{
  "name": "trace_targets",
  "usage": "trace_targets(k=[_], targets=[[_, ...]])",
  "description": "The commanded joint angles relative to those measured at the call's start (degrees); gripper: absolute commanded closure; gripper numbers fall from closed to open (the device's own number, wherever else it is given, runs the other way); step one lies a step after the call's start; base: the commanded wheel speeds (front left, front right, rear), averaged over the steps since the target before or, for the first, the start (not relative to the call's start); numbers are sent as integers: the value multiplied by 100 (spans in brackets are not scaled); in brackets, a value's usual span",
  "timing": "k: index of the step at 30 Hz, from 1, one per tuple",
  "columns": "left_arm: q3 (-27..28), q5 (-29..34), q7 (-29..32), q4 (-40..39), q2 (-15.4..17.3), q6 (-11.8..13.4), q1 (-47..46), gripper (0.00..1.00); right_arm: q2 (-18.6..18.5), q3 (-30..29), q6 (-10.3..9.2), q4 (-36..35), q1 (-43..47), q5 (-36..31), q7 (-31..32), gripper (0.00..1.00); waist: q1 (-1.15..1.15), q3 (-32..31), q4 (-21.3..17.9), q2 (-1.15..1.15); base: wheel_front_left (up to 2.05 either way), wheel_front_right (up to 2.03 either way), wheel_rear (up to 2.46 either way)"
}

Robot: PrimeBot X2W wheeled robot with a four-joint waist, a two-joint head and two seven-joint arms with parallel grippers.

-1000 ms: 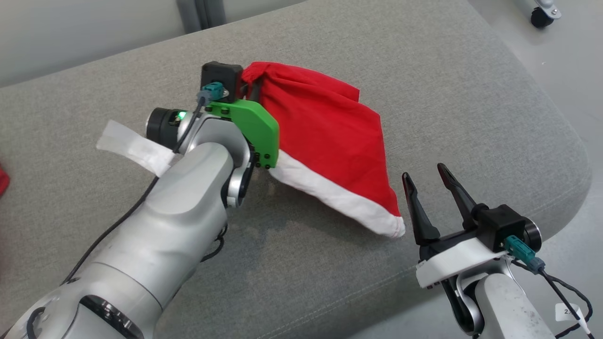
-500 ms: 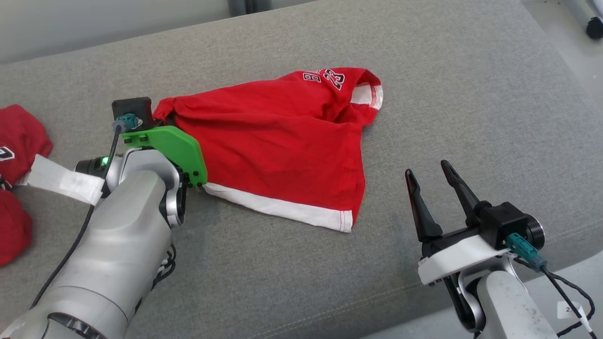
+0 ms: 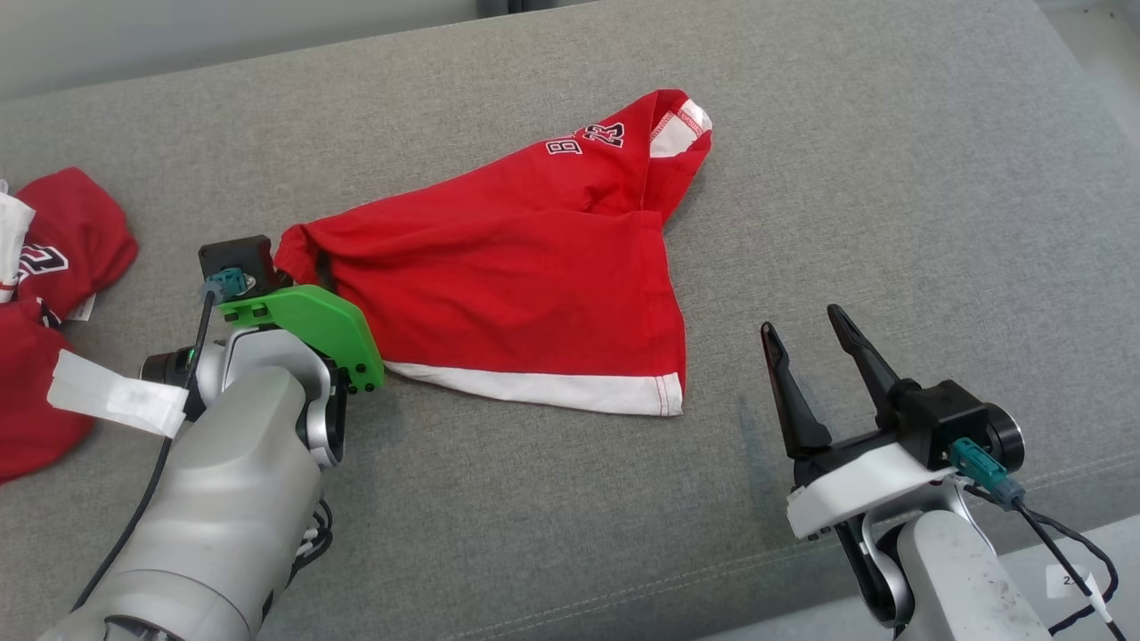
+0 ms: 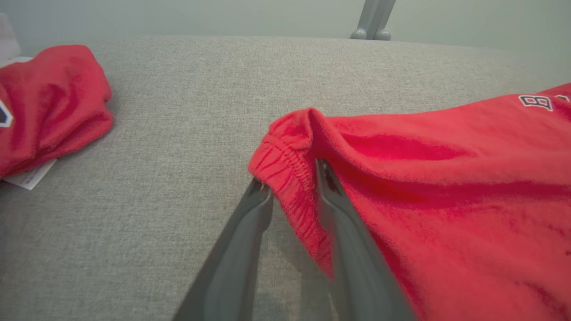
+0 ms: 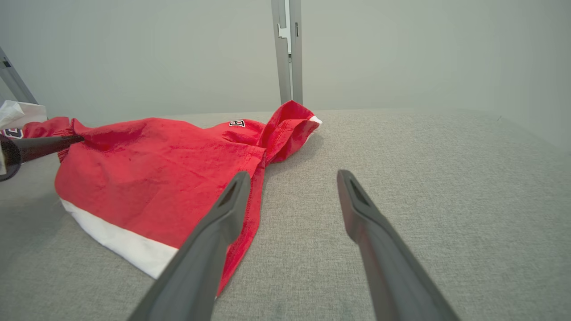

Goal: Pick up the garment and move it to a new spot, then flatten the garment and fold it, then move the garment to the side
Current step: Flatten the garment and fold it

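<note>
Left gripper (image 4: 290, 178): your jaws stand a little apart at the gathered elastic waistband of the garment (image 4: 446, 187), with that cloth between the two fingers. You cannot tell from the left wrist view whether they pinch it or merely flank it. Lower down, bare cushion (image 4: 178, 133) shows between the cloth and one finger.

Right gripper (image 3: 802, 322): fingers spread wide, nothing between them. It hovers over the grey cushion just beside the garment's hem corner, not touching it.

Writing: in the head view the far, raised corner of the garment (image 3: 517, 276) carries "23" beside a "B", in dark-outlined white characters that read upside down. Any other characters are folded out of sight. The right wrist view gives the same "B" on the garment (image 5: 156, 178).

Garment: red knit shorts with a white band along the near hem and white trim at the far leg opening. They lie mid-cushion, part-spread in a rough triangle, creased.

Other red clothing (image 3: 53, 258) sits bunched at the cushion's left end, well apart, showing part of a numeral.
</note>
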Motion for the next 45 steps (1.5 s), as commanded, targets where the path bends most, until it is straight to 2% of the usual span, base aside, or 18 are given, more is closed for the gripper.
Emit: trace_targets(k=[1,5,11,19,28,34,39,40,42,45], targets=[[23,-16,-64,-10,-17,-58,98,0,-19,-7,0,24,0,-31,-17,0,0,-24,52,0,0,0,0],[111,13,-131,-125,-9,-250,149,0,-19,-13,0,73,-15,-35,-18,0,0,-90,170,0,0,0,0],[390,317,-154,-721,163,-324,509,0,-20,-56,0,207,33,-1,-17,0,0,-208,396,0,0,0,0],[1113,1108,-153,-2376,404,-191,1763,0,-19,-51,0,606,85,11,-18,0,0,-374,756,0,0,0,0],[1681,1786,-154,-3931,272,-93,3240,0,-19,85,0,1643,-131,93,-17,0,0,-507,1167,0,0,0,0],[1913,2087,-146,-4446,145,-56,3765,0,-20,136,0,2338,-385,171,-17,0,0,-535,1435,0,0,0,0],[2010,2194,-146,-4575,134,-41,3938,0,-21,200,0,2796,-542,264,-17,0,0,-561,1572,0,0,0,0],[2018,2221,-146,-4590,136,-47,3977,0,-23,206,0,2908,-572,309,-17,2,0,-568,1600,0,0,0,0],[2061,2236,-146,-4618,124,-58,4039,0,-20,242,0,2987,-652,381,-17,44,0,-582,1637,0,0,0,0],[2126,2271,-146,-4626,132,-60,4094,0,-22,287,0,2980,-693,500,-17,82,0,-601,1658,0,0,0,0]])
